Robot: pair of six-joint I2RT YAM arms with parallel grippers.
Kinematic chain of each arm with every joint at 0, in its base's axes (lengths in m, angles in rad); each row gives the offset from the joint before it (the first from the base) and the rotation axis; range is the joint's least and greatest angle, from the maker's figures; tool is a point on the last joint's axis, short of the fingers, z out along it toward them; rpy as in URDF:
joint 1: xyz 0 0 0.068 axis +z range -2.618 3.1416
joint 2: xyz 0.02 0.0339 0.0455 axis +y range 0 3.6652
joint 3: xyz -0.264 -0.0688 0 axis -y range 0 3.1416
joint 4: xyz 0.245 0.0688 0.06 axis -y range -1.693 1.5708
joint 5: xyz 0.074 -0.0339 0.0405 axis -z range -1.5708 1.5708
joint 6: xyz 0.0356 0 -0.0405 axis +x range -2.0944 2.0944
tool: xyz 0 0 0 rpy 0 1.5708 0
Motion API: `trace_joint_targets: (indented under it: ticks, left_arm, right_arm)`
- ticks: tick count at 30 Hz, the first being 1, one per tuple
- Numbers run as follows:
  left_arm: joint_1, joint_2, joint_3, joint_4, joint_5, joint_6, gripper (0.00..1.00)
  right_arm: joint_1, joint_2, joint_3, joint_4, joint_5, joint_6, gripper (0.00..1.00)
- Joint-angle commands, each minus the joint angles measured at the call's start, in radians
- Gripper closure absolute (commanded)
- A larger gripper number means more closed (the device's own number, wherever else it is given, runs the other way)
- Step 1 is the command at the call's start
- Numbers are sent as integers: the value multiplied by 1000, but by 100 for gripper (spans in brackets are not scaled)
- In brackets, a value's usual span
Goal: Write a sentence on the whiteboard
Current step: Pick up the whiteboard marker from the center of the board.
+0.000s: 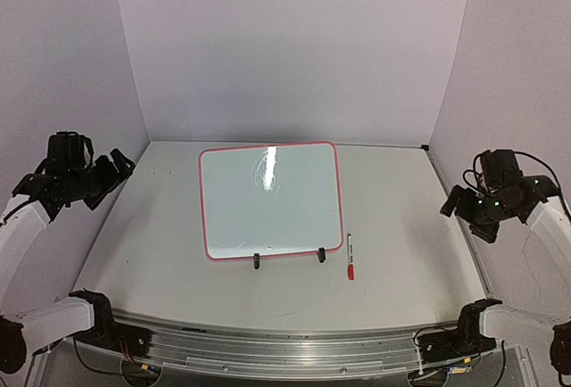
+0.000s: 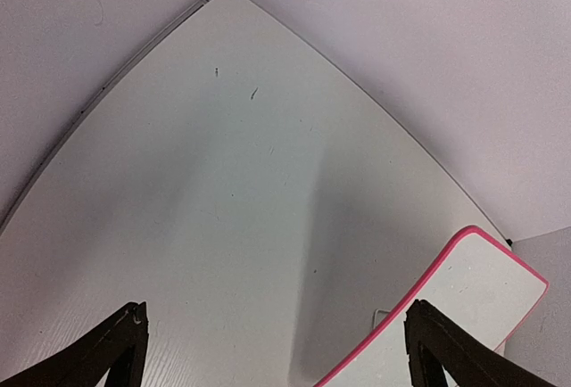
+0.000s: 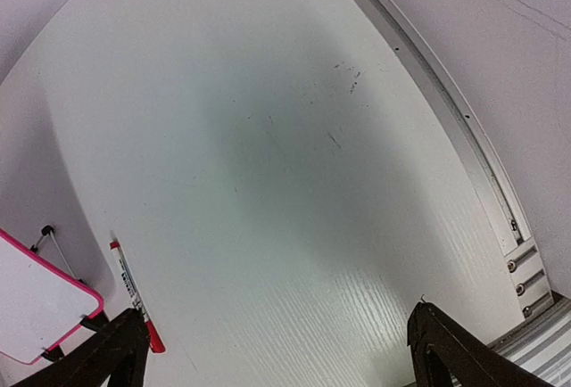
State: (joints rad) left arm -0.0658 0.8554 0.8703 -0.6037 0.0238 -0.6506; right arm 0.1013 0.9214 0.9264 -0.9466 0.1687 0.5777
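whiteboard [image 1: 270,200] propped on clip feet mid table [image 1: 178,262], reaching toward the far edge, blank. red marker [image 1: 350,257] lies off its near right corner. left gripper [image 2: 277,316] and right gripper [image 3: 278,314] are spread wide, empty, by the side edges. risks: the thin marker rolls away on pickup; pen pressure slides or tips the unbraced board.

The whiteboard [image 1: 270,200] is glossy white with a faint bluish cast, edged by a thin pink-red frame. Its two clip feet [image 1: 257,262] are black. The marker [image 1: 349,256] has a white barrel with dark print and a red cap. The tabletop [image 1: 161,244] is off-white, flecked with small dark scuffs. The walls [image 1: 294,48] are pale lilac. The jaws are black.
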Motion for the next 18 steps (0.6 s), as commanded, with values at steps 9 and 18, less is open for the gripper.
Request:
trace_joint_targets:
  ticks: [9, 18]
  left_arm:
    - [1, -31, 0, -25, 2, 35, 0]
    - [0, -28, -26, -24, -4, 40, 0]
  right_arm:
    - [94, 188, 102, -21, -302, -43, 2]
    - [410, 554, 232, 32, -131, 4, 5]
